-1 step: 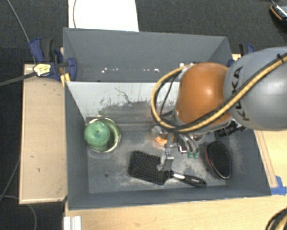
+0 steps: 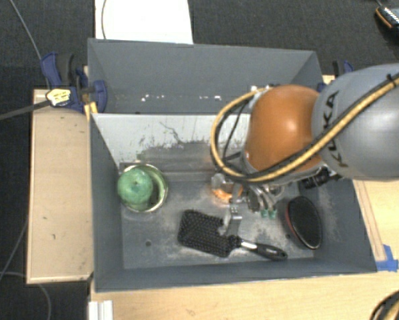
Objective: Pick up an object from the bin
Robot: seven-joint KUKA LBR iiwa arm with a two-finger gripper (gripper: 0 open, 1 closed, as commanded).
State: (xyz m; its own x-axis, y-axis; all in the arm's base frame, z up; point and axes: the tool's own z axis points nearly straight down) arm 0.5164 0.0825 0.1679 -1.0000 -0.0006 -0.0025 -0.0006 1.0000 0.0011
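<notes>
Grey metal bin: gripper hangs over the black hairbrush at front centre. Jaw state cannot be told. Judged the approach step; next calls for closing across the brush's neck.

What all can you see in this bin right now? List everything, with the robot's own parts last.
bin: one, grey, holds everything below.
ball: one, green, left side, sitting in a cup.
cup: one, shiny metal, left side, round the ball.
hairbrush: one, black, front middle, handle pointing right.
oval thing: one, black, right side, partly under the arm.
small piece: one, orange, middle, partly hidden, kind unclear.
arm: one, grey with an orange cover and cables, reaching in from the right.
gripper: one, low over the hairbrush where head meets handle.
</notes>
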